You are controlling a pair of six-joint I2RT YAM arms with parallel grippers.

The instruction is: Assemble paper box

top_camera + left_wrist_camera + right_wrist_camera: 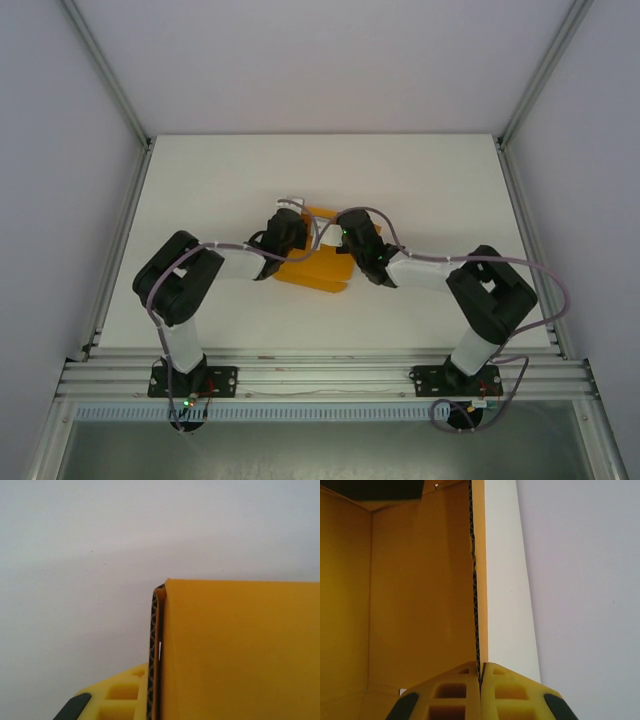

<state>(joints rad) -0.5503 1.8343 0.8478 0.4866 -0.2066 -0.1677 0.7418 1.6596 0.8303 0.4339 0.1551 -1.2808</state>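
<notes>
The orange paper box [316, 270] lies partly folded at the table's middle, between my two grippers. My left gripper [288, 222] is at its far left side. In the left wrist view a raised orange wall [240, 650] stands against the left finger [120, 695], its corrugated edge at my left gripper [155, 677]; the other finger is hidden behind the card. My right gripper [354, 238] is at the box's far right side. There my right gripper [480, 667] is shut on the thin edge of an upright wall [420, 590], which has a white outer face [505, 590].
The white tabletop [200, 190] stretches around the box. Aluminium frame rails run along the left [120, 230], the right [525, 230] and the near edge [320, 375]. Both arms' cables [420, 255] loop over the arms near the box.
</notes>
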